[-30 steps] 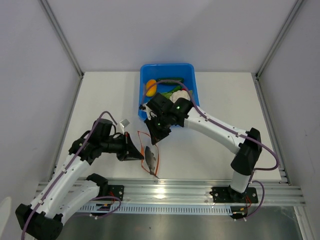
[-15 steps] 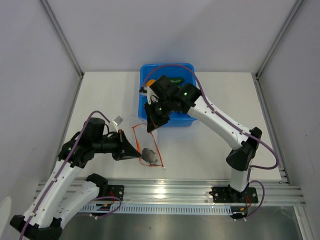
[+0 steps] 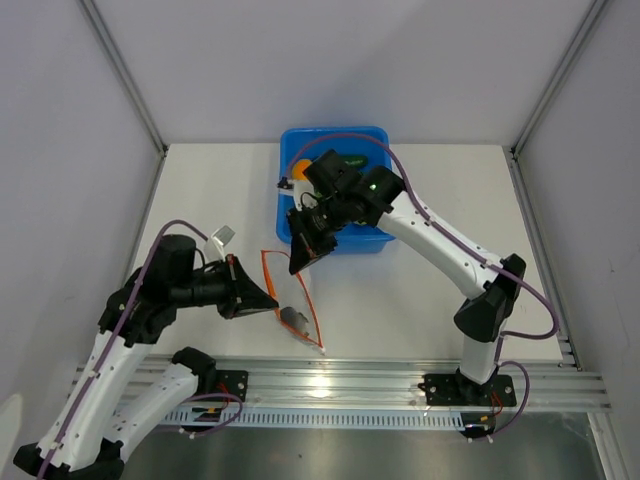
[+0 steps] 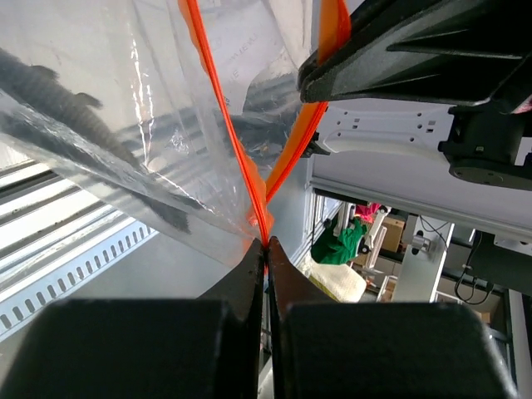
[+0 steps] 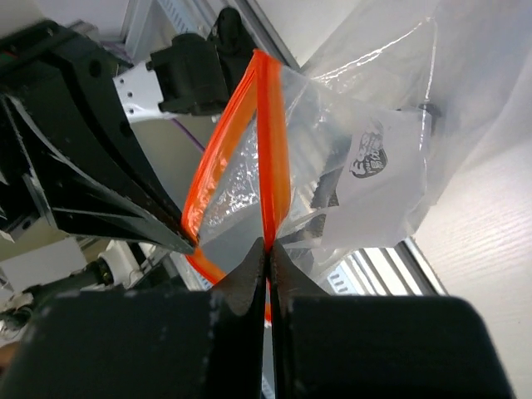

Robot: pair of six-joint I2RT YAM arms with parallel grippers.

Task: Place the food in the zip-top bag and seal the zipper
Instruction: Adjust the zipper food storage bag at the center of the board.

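The clear zip-top bag [image 3: 288, 292] hangs between my two grippers just in front of the blue tub. Its red-orange zipper [image 3: 313, 300] gapes open in a loop. My left gripper [image 3: 272, 301] is shut on the zipper strip at the bag's left end [image 4: 266, 243]. My right gripper [image 3: 298, 263] is shut on the strip at the far end [image 5: 268, 243]. A grey fish [image 3: 293, 320] lies inside the bag and shows through the plastic in the left wrist view [image 4: 62, 100]. An orange-yellow pepper [image 3: 299, 168] and a green cucumber [image 3: 352, 160] show in the tub; the other foods are hidden by the right arm.
The blue tub [image 3: 372, 138] stands at the back centre, partly under the right arm. An aluminium rail [image 3: 380, 385] runs along the near table edge. Grey walls close in on both sides.
My left gripper has risen with the zipper end. My right gripper has risen toward the tub with the other end. The bag mouth has stayed open and the fish has shifted inside.
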